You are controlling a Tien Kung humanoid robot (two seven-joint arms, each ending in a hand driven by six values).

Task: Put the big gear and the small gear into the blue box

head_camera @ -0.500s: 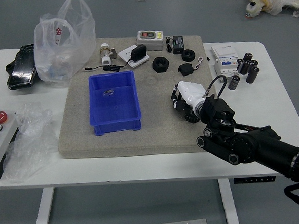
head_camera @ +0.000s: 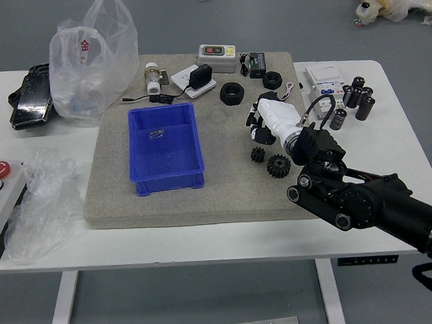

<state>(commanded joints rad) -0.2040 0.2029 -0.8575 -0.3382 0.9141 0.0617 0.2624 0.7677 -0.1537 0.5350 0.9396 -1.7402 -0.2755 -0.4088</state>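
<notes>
Two black gears lie on the grey mat point(head_camera: 233, 194), the small gear point(head_camera: 257, 154) left of the big gear point(head_camera: 278, 165), both outside the blue box point(head_camera: 167, 181). The right hand point(head_camera: 278, 121) is just beyond them; whether wide or narrow cannot be told. The mat rests on the white bench point(head_camera: 170, 244).

Spans white bench point(head_camera: 206, 243), with gray mat point(head_camera: 231, 176) over middle. Bears on mat: blue box point(head_camera: 167, 185) at left, small gear point(head_camera: 257, 154) just beside big gear point(head_camera: 279, 166) at right, two black rings point(head_camera: 232, 93), bottle point(head_camera: 152, 79) and gray device point(head_camera: 217, 57) toward far edge. Carries at left: button panel point(head_camera: 7, 195), crumpled clear plastic point(head_camera: 43, 209), black packet point(head_camera: 32, 101), plastic bag point(head_camera: 96, 55). Holds at right: white box point(head_camera: 326, 89), dark cylinders point(head_camera: 364, 107).
</notes>
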